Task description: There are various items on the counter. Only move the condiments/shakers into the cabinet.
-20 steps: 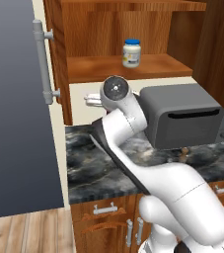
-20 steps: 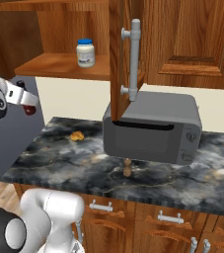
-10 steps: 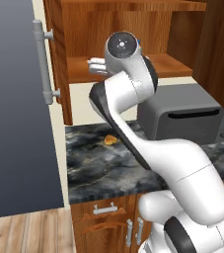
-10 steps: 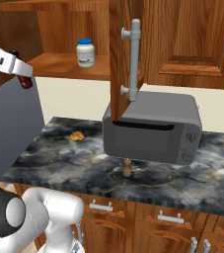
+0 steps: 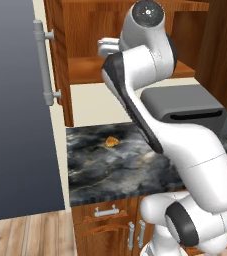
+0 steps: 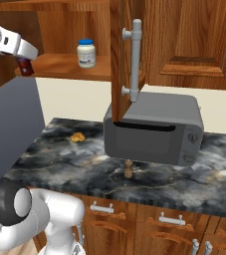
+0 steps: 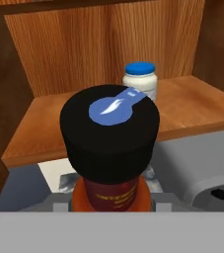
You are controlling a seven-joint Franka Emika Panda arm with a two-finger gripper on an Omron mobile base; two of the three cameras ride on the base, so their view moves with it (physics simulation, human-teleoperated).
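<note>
My gripper (image 6: 24,58) is raised at the left end of the cabinet shelf (image 6: 59,65), shut on the dark-red sauce bottle (image 6: 26,66). In the hand view the bottle's black cap (image 7: 109,131) sits close in front, with the wooden shelf (image 7: 192,106) beyond it. The blue-lidded white jar (image 6: 86,53) stands upright on that shelf, seen again in the hand view (image 7: 140,81). The small brown shaker (image 6: 128,170) stands on the dark counter (image 6: 74,164) in front of the toaster oven. The orange-tan food lump (image 6: 77,136) lies at the counter's back left (image 5: 112,141).
The cabinet door (image 6: 120,55) hangs open over the grey toaster oven (image 6: 154,129), its silver handle (image 6: 134,60) facing out. A tall grey-blue panel (image 5: 15,110) stands left of the counter. Wooden drawers (image 6: 149,219) with silver handles run below.
The arm has swung upward from counter height to shelf level, carrying the red sauce bottle with it. Jar, shaker and food lump have stayed where they were.
</note>
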